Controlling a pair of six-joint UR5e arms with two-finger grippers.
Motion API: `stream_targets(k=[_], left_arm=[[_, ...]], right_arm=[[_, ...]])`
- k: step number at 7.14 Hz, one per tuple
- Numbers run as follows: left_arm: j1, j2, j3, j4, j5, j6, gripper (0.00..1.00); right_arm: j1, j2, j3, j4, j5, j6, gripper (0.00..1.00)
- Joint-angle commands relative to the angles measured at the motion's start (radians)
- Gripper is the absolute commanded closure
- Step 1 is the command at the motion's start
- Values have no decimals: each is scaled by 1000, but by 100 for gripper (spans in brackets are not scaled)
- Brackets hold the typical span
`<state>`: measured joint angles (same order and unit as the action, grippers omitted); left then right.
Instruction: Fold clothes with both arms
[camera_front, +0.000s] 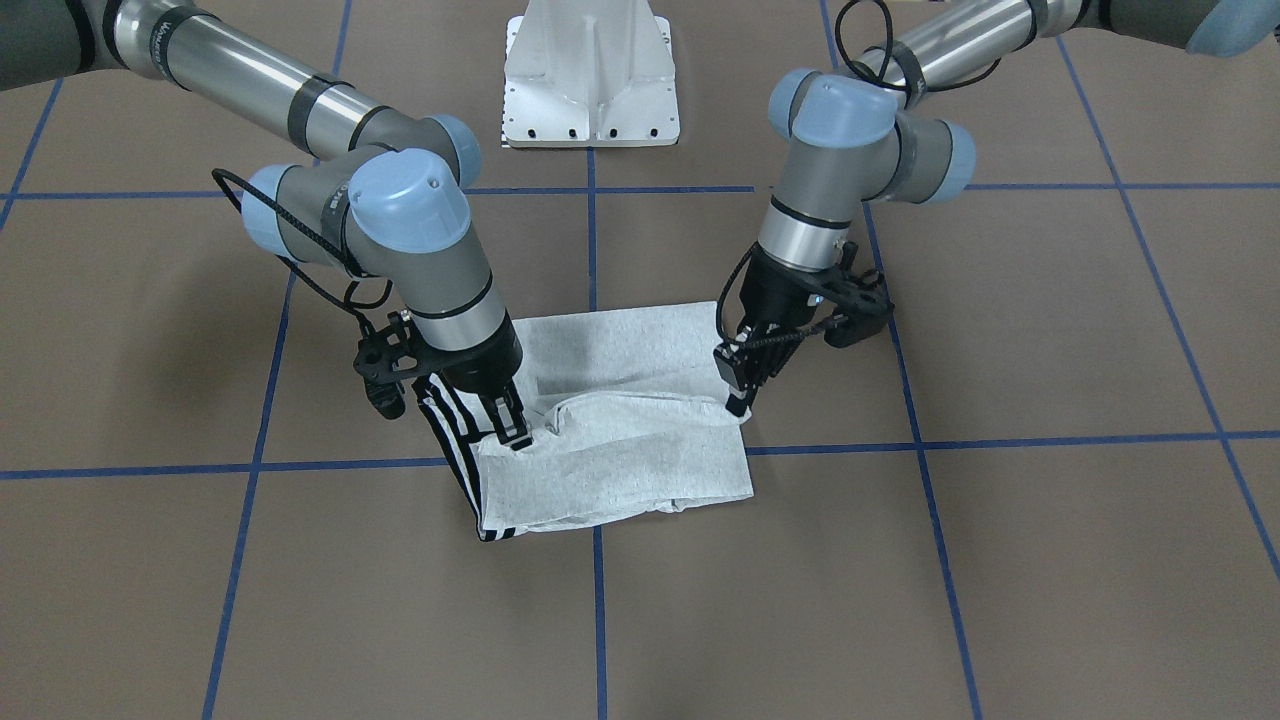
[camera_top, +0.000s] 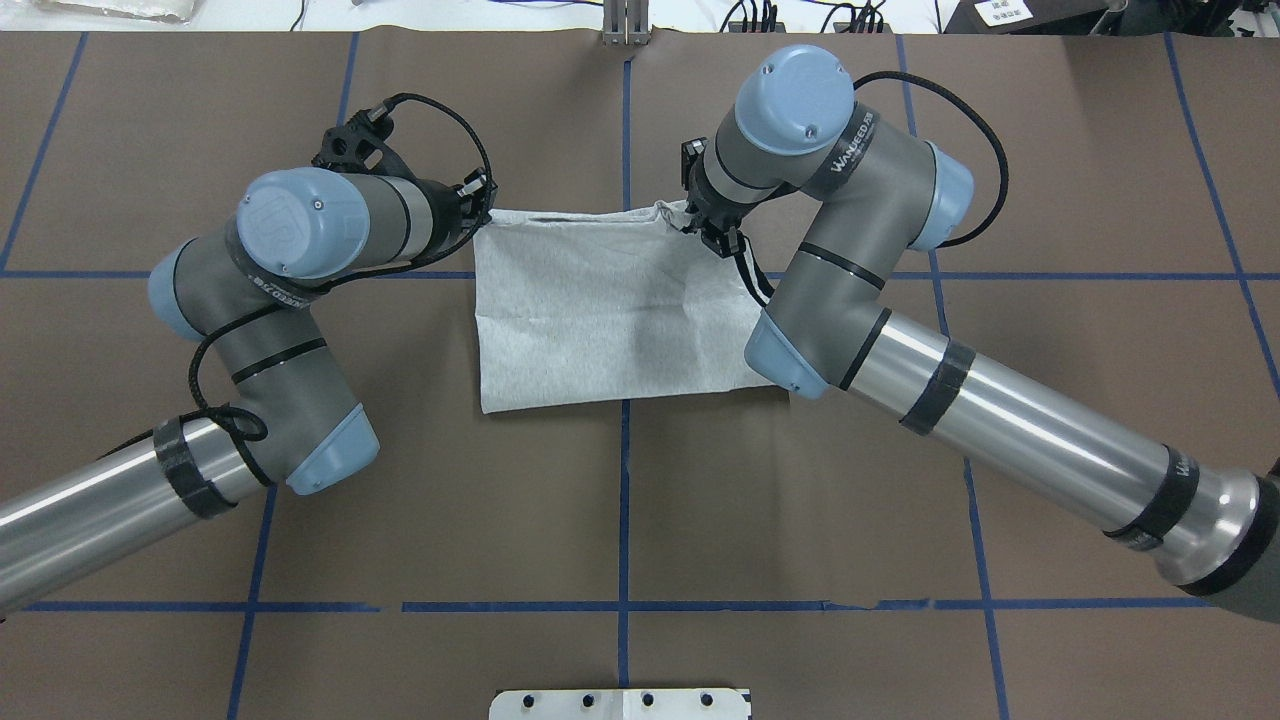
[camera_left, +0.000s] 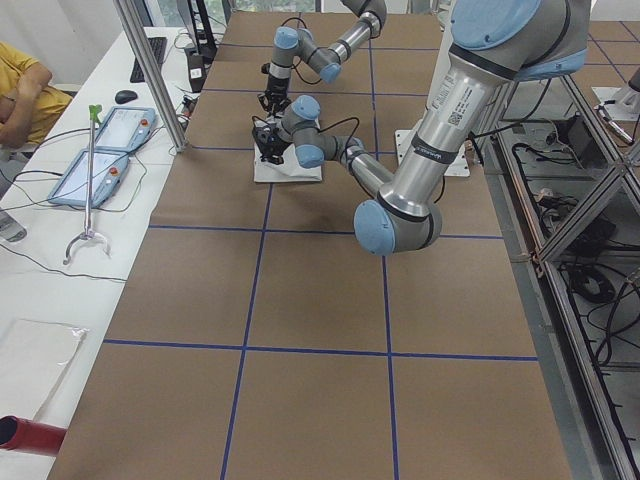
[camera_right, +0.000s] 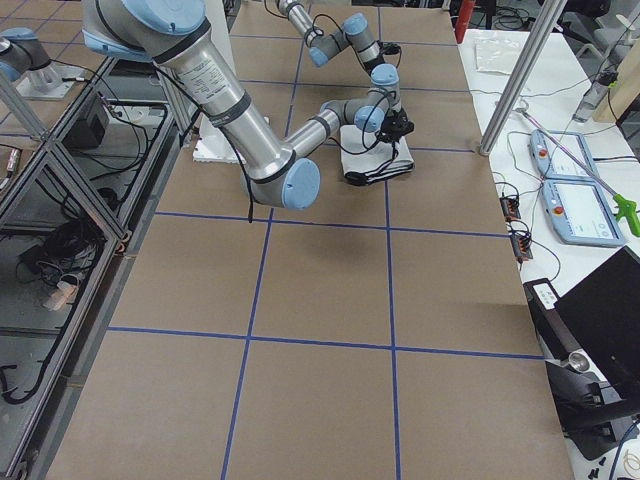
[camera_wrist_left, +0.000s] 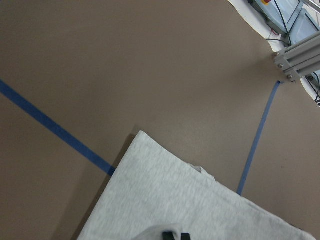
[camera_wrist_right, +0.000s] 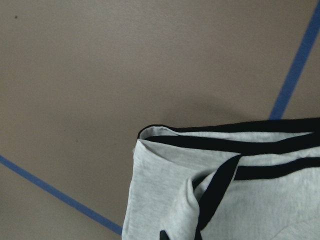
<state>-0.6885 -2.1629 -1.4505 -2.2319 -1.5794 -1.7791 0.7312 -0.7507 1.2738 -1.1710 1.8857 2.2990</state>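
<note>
Right, I see the folded light heather-grey striped T-shirt (camera_front: 620, 470) lying mid-width toward the brown worktop's (camera_front: 1000, 560) far edge. The black two-finger left gripper (camera_front: 738, 400) pinches its far left corner, and the right gripper (camera_front: 515, 432) its far right corner.

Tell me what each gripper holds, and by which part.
Both hold the T-shirt: the right gripper pinches a fold near its striped end, the left gripper pinches the plain grey edge at the opposite end.

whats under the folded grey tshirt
Only the brown tabletop shows around the folded heather-grey T-shirt; blue tape lines run beneath it. The shirt's lower layers and whatever they hide are covered.
</note>
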Motion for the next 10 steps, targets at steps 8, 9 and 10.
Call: stream_targets(k=[8, 9, 10], left_arm=[[-172, 151, -66, -58, -304, 572, 37], [-225, 225, -109, -57, -399, 745, 37], [-277, 342, -223, -55, -495, 861, 32]], right_arm=[[279, -310, 54, 34, 228, -920, 0], [316, -405, 96, 37, 274, -1104, 0], [394, -492, 134, 36, 362, -1298, 0]])
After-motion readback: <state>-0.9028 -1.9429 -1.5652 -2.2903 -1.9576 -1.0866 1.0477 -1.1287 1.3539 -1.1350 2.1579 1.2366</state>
